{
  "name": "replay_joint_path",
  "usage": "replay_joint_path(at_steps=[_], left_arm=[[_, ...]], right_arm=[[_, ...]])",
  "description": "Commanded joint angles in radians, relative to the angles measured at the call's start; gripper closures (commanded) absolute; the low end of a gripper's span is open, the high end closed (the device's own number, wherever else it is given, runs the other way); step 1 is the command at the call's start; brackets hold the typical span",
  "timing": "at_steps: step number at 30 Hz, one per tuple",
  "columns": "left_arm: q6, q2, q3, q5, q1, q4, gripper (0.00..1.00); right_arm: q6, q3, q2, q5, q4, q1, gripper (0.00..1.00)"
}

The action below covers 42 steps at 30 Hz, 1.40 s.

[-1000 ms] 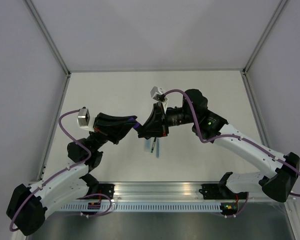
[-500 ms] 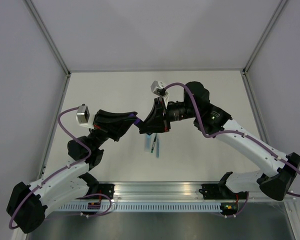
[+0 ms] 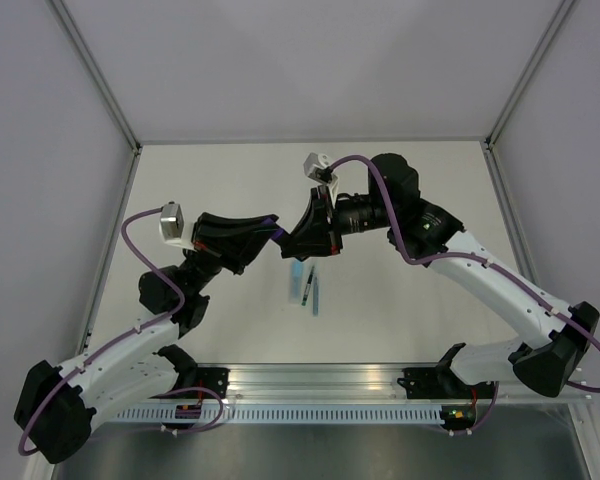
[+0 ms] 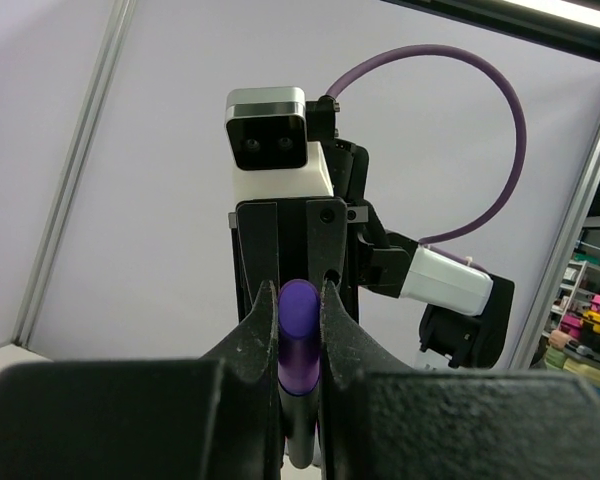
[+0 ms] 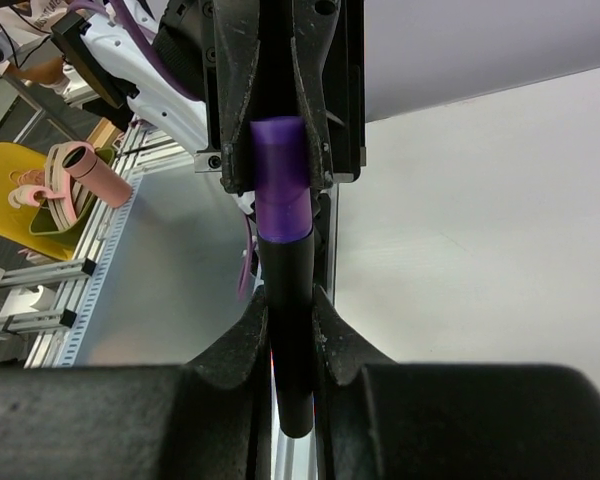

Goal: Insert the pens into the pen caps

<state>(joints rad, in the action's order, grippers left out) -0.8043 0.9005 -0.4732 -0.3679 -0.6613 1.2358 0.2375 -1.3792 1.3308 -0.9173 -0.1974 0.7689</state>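
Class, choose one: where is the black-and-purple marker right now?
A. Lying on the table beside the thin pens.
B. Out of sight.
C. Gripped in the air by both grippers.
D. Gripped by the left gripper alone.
C: the right gripper clamps the black barrel of the marker and the left gripper clamps the purple cap on its end, above the table.

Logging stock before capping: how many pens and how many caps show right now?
Pens on the table: 3 (highlighter, dark pen, blue pen)
Pens held: 1 (marker, right tool)
Caps: 1 (purple cap, left tool)
Total: 5
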Motion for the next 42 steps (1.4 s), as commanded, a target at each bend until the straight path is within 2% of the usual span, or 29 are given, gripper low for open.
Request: replay_joint_path(at_steps=[1, 4, 5, 7, 8, 9, 10, 11, 14, 16, 20, 21, 25, 32, 35, 38, 42], left_arm=[[0.005, 0.080, 0.071, -0.444, -0.116, -0.449, 0.98], [0.051, 0.019, -0.002, -0.370, -0.113, -0.583, 0.96], [0.068, -0.001, -0.027, -0.340, -0.112, -0.701, 0.80], [0.115, -0.064, -0.111, -0.207, -0.109, -0.821, 0.57], [0.131, -0.084, -0.139, -0.156, -0.109, -0.937, 0.29], [0.164, -0.104, -0.203, -0.037, -0.106, -1.002, 0.19], [0.181, -0.135, -0.238, 0.018, -0.106, -1.065, 0.07], [0.201, -0.141, -0.272, 0.058, -0.106, -1.170, 0.01], [0.281, -0.126, -0.398, 0.109, -0.107, -1.307, 0.00], [0.297, -0.130, -0.395, 0.147, -0.106, -1.320, 0.00], [0.326, -0.144, -0.300, 0.263, -0.106, -1.323, 0.00], [0.332, -0.149, -0.277, 0.335, -0.106, -1.325, 0.00], [0.353, -0.144, -0.125, 0.497, -0.106, -1.255, 0.00], [0.415, -0.118, -0.073, 0.632, -0.106, -1.242, 0.00], [0.416, -0.133, -0.062, 0.643, -0.106, -1.242, 0.00], [0.413, -0.152, -0.042, 0.661, -0.106, -1.212, 0.00], [0.416, -0.153, -0.042, 0.667, -0.106, -1.211, 0.00]], right_arm=[[-0.006, -0.138, 0.015, 0.238, 0.457, -0.003, 1.00], [0.008, -0.091, 0.018, 0.218, 0.425, -0.003, 1.00], [0.009, -0.065, 0.013, 0.210, 0.424, -0.003, 1.00], [0.029, 0.056, -0.020, 0.207, 0.464, -0.003, 1.00], [0.029, 0.106, -0.036, 0.216, 0.483, -0.002, 1.00], [0.023, 0.150, -0.054, 0.237, 0.487, -0.003, 1.00], [0.017, 0.236, -0.085, 0.257, 0.489, -0.005, 1.00], [-0.003, 0.276, -0.099, 0.276, 0.477, -0.006, 1.00], [0.034, 0.409, -0.142, 0.369, 0.493, -0.039, 1.00], [0.068, 0.451, -0.148, 0.435, 0.475, -0.057, 1.00], [0.160, 0.416, -0.081, 0.717, 0.268, -0.071, 1.00], [0.190, 0.413, -0.030, 0.769, 0.213, -0.071, 1.00], [0.264, 0.488, 0.053, 0.891, 0.188, -0.071, 1.00], [0.401, 0.549, 0.156, 0.917, 0.188, -0.068, 1.00], [0.408, 0.577, 0.133, 1.009, 0.170, -0.068, 1.00], [0.411, 0.612, 0.114, 1.054, 0.144, -0.068, 0.98], [0.465, 0.661, 0.142, 1.020, 0.150, -0.068, 0.90]])
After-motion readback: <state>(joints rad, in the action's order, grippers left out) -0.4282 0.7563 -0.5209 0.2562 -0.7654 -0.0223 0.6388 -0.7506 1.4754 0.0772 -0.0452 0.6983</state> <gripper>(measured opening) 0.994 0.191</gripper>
